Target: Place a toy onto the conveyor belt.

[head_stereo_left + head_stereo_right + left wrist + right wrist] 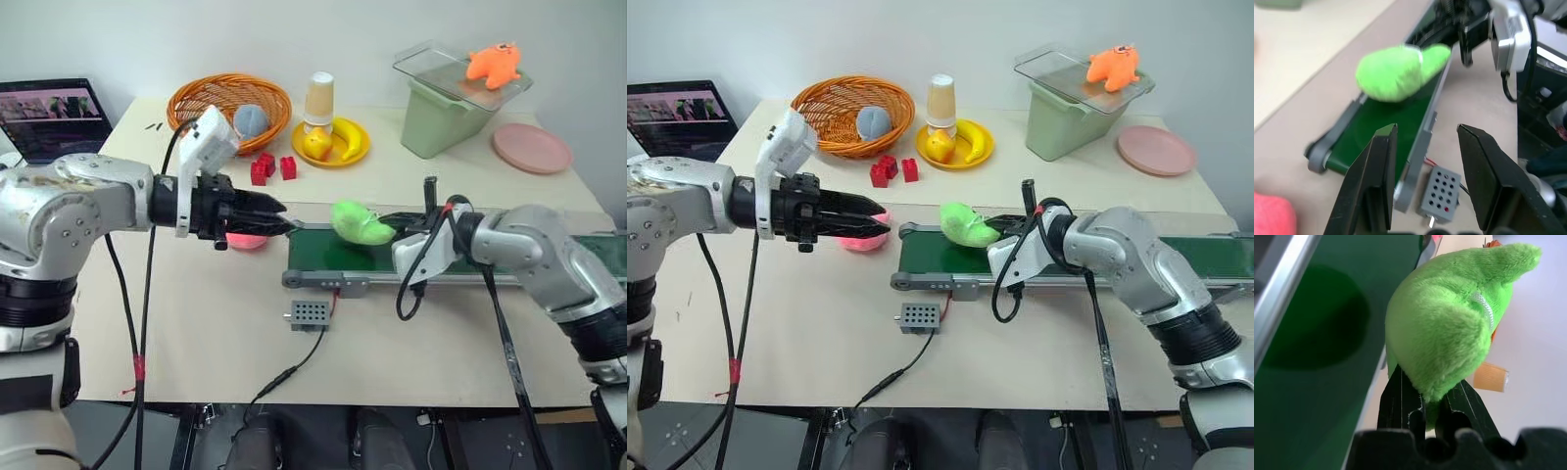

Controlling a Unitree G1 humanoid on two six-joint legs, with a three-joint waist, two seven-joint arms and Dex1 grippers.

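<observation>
Green plush toy (361,222), soft and light, is pinched by your right tool (396,223) above the belt (333,253); left tool (1425,156) at nine o'clock gapes empty.

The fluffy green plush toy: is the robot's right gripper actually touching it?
Touching. The right wrist view shows the right gripper with its black fingers pinched on the green plush toy.

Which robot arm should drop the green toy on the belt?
The right: its fingers already pinch the green plush toy just above the conveyor belt. The left gripper is open and empty.
</observation>
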